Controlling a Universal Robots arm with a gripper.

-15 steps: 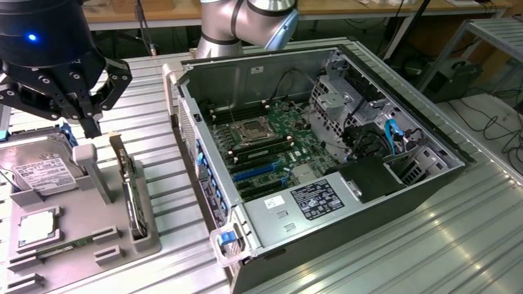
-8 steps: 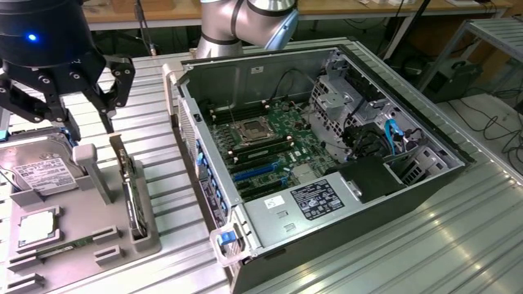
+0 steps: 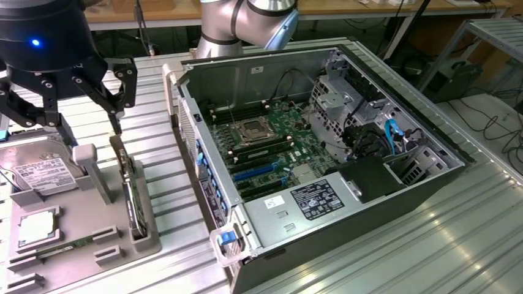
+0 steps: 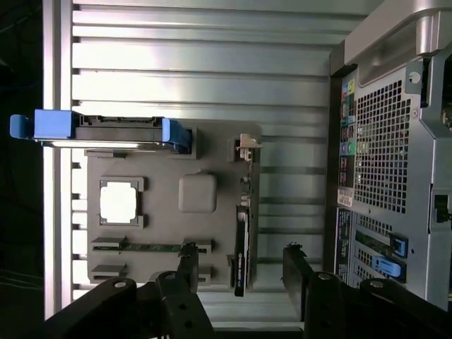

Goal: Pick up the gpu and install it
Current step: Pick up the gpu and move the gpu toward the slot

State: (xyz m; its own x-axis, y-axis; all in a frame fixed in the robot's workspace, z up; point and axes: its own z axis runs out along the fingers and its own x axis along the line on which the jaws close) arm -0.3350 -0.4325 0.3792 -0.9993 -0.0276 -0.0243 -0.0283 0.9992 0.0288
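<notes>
Pincer hangs released above the gpu, seemingly straddling it; a skewed descent could strike the card's edge or jam it in its holder.

A ribbed silver surface catches pale glare along its slats. Beyond it runs a wooden bench — and at the exterior view's right a grey metal rack stands above black cables on the floor.

The bench is ribbed metal, bright and reflective; the holder on it looks matt grey plastic; the gpu is dark and dull, its bracket pale metal; the computer case is perforated sheet metal.
</notes>
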